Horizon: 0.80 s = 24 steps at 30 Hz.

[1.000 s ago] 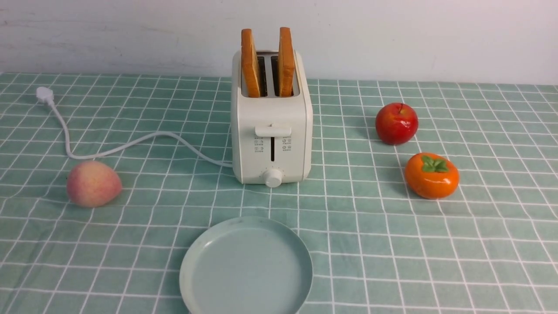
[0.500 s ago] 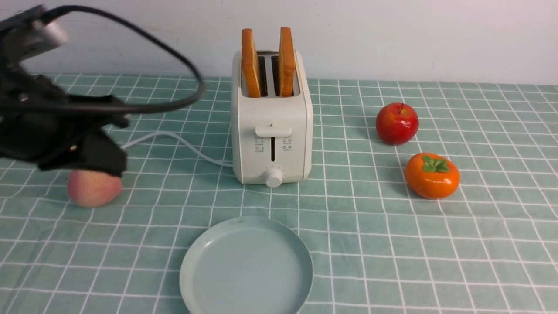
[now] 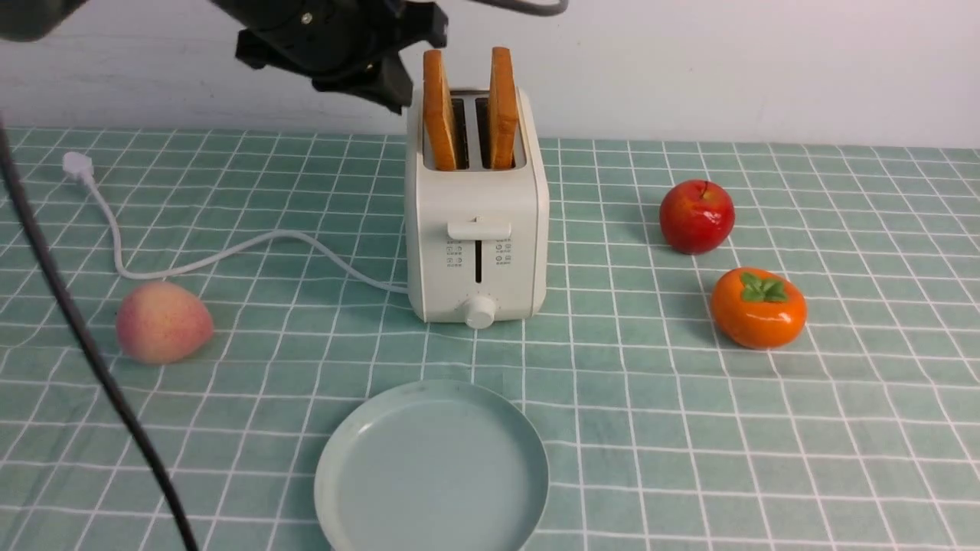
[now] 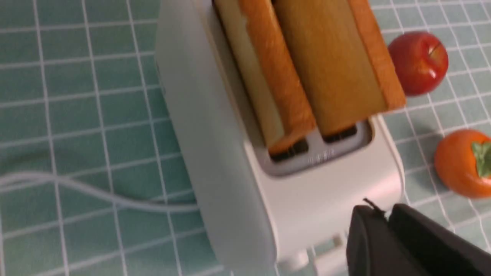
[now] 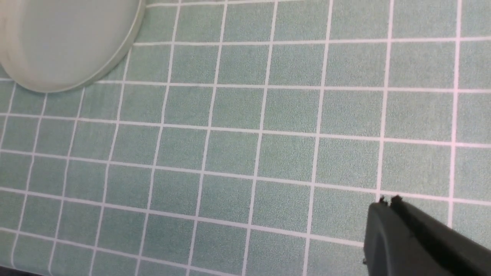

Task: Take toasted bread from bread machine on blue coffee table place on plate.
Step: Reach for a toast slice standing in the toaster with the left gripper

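The cream-white bread machine [image 3: 475, 229] stands mid-table on the teal grid cloth [image 3: 689, 421]. Two slices of toasted bread stand upright in its slots, the left slice [image 3: 439, 107] and the right slice [image 3: 502, 107]. The empty pale blue-green plate [image 3: 432, 467] lies in front of it. My left gripper [image 3: 394, 88] hovers high, just left of the left slice, not touching it. In the left wrist view the left gripper [image 4: 385, 211] is slightly open and empty over the toaster [image 4: 230, 172] and toast [image 4: 276, 88]. My right gripper [image 5: 387, 201] is shut and empty above bare cloth, away from the plate [image 5: 57, 46]; it is outside the front view.
A peach [image 3: 163, 321] lies to the left. A red apple [image 3: 697, 216] and an orange persimmon [image 3: 758, 308] lie to the right. The toaster's white cord [image 3: 230, 252] runs left to its plug [image 3: 76, 164]. A black cable [image 3: 84, 344] hangs across the left foreground.
My left arm came in from the left, then swung right to the toaster's top left. Toast, toaster and plate have not moved.
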Each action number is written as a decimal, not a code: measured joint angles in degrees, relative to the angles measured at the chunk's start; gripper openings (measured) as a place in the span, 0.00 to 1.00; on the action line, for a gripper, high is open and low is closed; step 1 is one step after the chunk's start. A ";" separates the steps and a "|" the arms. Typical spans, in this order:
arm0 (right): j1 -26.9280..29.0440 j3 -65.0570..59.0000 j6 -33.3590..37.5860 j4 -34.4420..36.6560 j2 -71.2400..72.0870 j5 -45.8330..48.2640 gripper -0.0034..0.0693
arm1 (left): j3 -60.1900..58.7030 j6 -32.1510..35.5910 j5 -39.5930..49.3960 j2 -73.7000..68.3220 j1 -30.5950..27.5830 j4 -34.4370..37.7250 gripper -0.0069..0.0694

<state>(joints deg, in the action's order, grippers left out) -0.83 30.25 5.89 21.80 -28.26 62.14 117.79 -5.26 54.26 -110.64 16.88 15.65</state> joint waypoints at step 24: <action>0.00 0.00 -1.06 0.06 0.08 -0.80 0.05 | 5.84 -10.77 -9.49 -6.01 0.00 -4.39 0.21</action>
<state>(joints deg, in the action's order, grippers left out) -0.83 30.25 4.83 21.86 -28.19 61.34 123.63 -16.04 44.78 -116.65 16.88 11.26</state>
